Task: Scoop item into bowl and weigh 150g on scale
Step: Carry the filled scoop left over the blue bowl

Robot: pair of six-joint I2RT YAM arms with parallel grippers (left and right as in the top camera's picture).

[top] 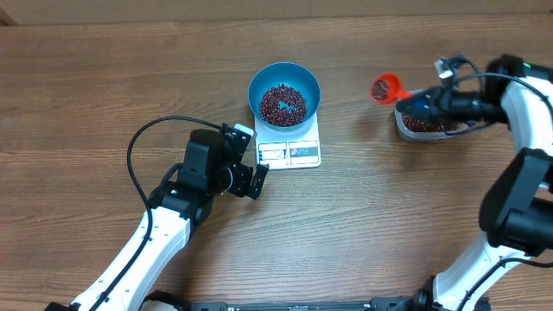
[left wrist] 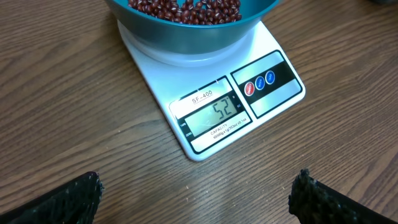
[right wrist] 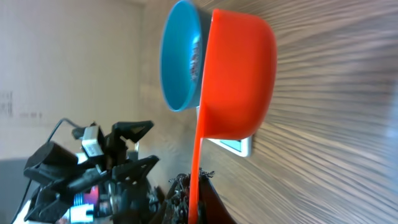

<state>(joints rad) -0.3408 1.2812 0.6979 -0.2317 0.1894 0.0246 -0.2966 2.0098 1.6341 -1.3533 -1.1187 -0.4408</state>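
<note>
The bowl (top: 284, 78) sits on the scale (top: 290, 152) near the middle of the counter (top: 363, 216), covering the scale's far part and leaving the display panel bare. Beans (top: 282, 104) cover the bowl's bottom in a loose heap. In the left wrist view the display (left wrist: 217, 115) reads 52, with 3 round buttons beside it - 1 red, 2 blue.

The left end effector (top: 249, 158) is just beside the scale's left edge, spread wide and holding nothing. Its dark fingertips (left wrist: 68, 199) show at the bottom corners of its own camera's view, with bare counter between them.

The right end effector (top: 430, 102) is at the far right, over a clear tub (top: 423, 128) that has more beans in it. It is clamped tight on the thin handle of an orange scoop (top: 386, 88). The scoop's cup points toward the bowl and lies between bowl and tub, closer to the tub - from overhead, beans show inside it. From the right wrist camera the cup's orange underside fills the middle of the view, with the bowl's rim behind it.
</note>
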